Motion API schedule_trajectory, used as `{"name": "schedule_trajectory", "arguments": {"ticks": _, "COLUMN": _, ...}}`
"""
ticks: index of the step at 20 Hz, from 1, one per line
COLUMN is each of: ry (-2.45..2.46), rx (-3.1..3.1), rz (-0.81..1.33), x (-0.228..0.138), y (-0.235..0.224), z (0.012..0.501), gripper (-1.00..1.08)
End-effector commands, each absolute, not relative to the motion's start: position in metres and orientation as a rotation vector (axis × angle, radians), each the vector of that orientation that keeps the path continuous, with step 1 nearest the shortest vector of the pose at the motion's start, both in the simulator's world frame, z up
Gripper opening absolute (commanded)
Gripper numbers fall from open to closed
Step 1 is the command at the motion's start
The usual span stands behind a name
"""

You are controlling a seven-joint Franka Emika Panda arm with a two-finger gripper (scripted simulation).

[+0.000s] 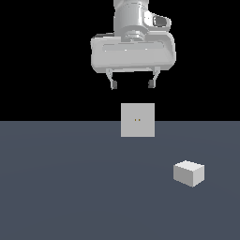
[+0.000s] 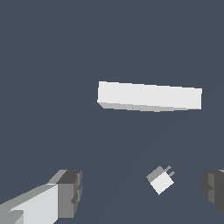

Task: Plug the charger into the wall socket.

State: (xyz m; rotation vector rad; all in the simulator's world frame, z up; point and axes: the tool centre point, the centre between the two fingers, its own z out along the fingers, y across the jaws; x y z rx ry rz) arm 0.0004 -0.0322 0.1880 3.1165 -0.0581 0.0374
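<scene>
Exterior view: the charger (image 1: 189, 173) rests on the dark grey floor (image 1: 70, 187) toward the exterior view's right, well below and apart from the gripper (image 1: 131, 84), whose jaws stand apart and empty. Farther back, the wall socket (image 1: 138, 120) stands upright beneath the gripper, against a black background (image 1: 42, 56).

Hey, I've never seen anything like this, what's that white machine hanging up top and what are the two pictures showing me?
It is a simulated robot arm. The exterior view shows its gripper, two fingers spread open and holding nothing, hanging above a dark floor. The upright square panel with two orange dots is the wall socket. The small box lying apart from it, towards the exterior view's right, is the charger. The other picture comes from a camera on the wrist, looking down: socket, charger with its prongs showing, and both fingers at the edges.
</scene>
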Motion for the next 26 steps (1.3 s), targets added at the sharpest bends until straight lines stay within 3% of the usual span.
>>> {"name": "schedule_trajectory", "arguments": {"ticks": 1, "ry": -0.058, "rx": 3.117, "rz": 0.037, "x": 0.000, "y": -0.032, "z": 0.188, "gripper": 1.00}}
{"name": "schedule_trajectory", "arguments": {"ticks": 14, "ry": -0.289, "rx": 3.100, "rz": 0.053, "x": -0.010, "y": -0.052, "z": 0.168, "gripper": 1.00}}
{"name": "schedule_trajectory", "arguments": {"ticks": 26, "ry": -0.847, "rx": 2.987, "rz": 0.091, "x": -0.046, "y": -0.092, "z": 0.119, "gripper": 1.00}}
